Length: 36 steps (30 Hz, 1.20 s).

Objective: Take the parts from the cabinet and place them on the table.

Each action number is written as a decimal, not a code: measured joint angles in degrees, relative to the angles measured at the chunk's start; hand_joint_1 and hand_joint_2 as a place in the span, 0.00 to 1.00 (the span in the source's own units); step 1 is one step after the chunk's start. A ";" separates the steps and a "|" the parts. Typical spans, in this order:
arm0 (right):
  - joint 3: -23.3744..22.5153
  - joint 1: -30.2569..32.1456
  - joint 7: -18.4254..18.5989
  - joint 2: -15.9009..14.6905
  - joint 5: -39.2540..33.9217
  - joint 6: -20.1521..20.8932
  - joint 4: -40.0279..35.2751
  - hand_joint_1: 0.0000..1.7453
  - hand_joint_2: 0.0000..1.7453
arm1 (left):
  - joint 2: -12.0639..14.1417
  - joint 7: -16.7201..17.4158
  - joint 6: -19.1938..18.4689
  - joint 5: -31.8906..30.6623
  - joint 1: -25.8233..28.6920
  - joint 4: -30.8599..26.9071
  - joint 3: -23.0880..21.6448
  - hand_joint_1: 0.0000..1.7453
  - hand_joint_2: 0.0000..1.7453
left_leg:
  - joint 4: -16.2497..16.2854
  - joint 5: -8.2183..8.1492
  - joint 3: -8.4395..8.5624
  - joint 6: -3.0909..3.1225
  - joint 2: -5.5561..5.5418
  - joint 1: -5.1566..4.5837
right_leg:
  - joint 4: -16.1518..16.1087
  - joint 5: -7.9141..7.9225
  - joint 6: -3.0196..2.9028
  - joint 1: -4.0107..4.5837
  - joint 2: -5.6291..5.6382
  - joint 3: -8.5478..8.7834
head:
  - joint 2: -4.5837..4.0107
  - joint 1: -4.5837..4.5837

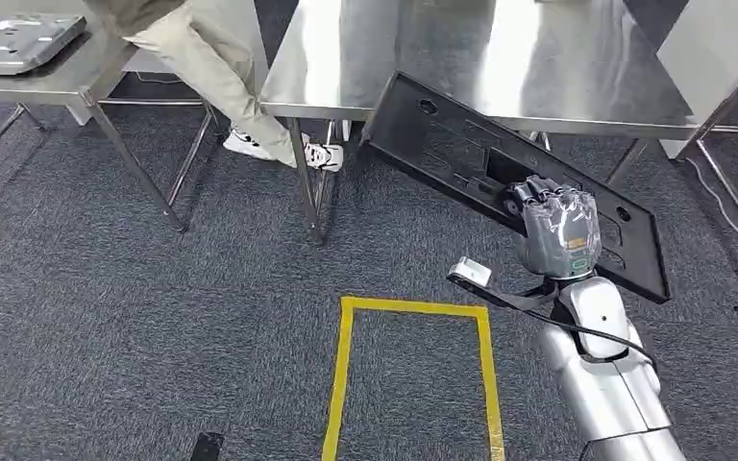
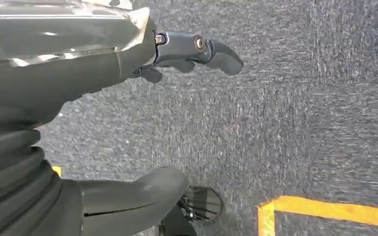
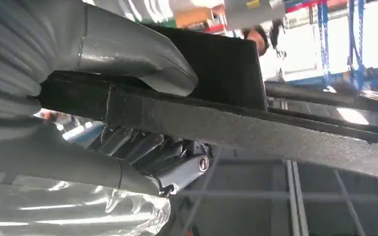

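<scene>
No legible text anywhere; pics maybe too blurred to tell.

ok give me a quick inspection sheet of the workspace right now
surface: steel table ahead, top bare where visible
job's things: black panel tilted, far corner at the table edge
clutter: grey metal part on the left table
hands: right hand grips the black panel; left hand holds nothing, hanging over the carpet
cables: black cable along the right arm
surroundings: grey carpet, yellow tape rectangle, a person's legs by the tables
</scene>
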 joint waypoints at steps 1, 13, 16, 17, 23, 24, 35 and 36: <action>0.02 0.17 0.02 0.09 0.00 0.00 0.00 1.00 1.00 | 0.00 0.07 0.04 0.00 0.10 0.00 -0.02 0.00 1.00 | 0.22 -0.04 0.43 -0.05 0.05 0.19 | 0.01 -0.15 -0.54 -0.30 -0.08 -0.16 | 0.00 -0.44; 0.13 0.50 -0.04 0.52 0.31 0.05 0.08 1.00 1.00 | 0.34 0.09 0.24 0.11 0.55 0.08 0.00 0.00 1.00 | 3.31 7.56 -14.23 3.73 2.41 -1.86 | -2.18 -8.86 -3.32 0.92 -0.25 11.35 | 0.00 -0.97; 0.24 0.44 -0.09 0.88 0.37 0.20 0.13 1.00 1.00 | 0.50 0.15 0.33 0.22 0.77 0.20 -0.02 0.00 1.00 | 0.21 13.37 -12.27 4.50 1.14 -3.22 | -4.03 -9.87 -2.33 1.77 0.40 14.82 | 0.00 -0.99; 0.20 0.24 -0.09 0.87 0.35 0.20 -0.02 1.00 1.00 | 0.52 0.15 0.33 0.15 0.55 0.17 -0.02 0.00 1.00 | -0.36 12.84 -11.68 4.77 1.30 -3.23 | -3.00 -8.82 -1.21 1.73 0.38 14.83 | 0.00 -0.85; 0.24 0.43 -0.09 0.79 0.48 0.29 -0.11 1.00 1.00 | 0.17 0.13 0.31 0.11 0.32 0.07 0.00 0.00 1.00 | -2.92 9.02 -4.95 4.96 0.73 -2.15 | 14.39 -12.81 -1.68 1.72 0.05 1.45 | 0.00 -0.81; 0.24 0.40 -0.09 0.79 0.48 0.33 -0.11 1.00 1.00 | 0.09 0.15 0.31 0.17 0.44 0.07 0.00 0.00 1.00 | -2.91 8.19 -4.07 4.63 0.62 -2.09 | 13.67 -15.40 -1.95 1.52 0.02 0.12 | 0.00 -0.77; 0.31 -0.15 0.00 0.79 0.66 0.77 0.00 1.00 1.00 | 0.11 0.20 0.26 0.35 0.38 0.09 0.00 0.00 1.00 | 5.62 3.50 -4.19 1.17 1.73 -1.96 | -2.15 0.54 -0.95 -0.21 -0.84 2.91 | 0.00 -1.03; 0.33 -0.26 0.00 0.79 0.66 0.79 0.00 1.00 1.00 | 0.11 0.20 0.24 0.35 0.32 0.09 0.00 0.00 1.00 | 9.82 2.66 -6.85 0.62 2.28 -1.56 | -2.16 0.11 -1.53 -0.18 -0.84 3.41 | 0.00 -1.21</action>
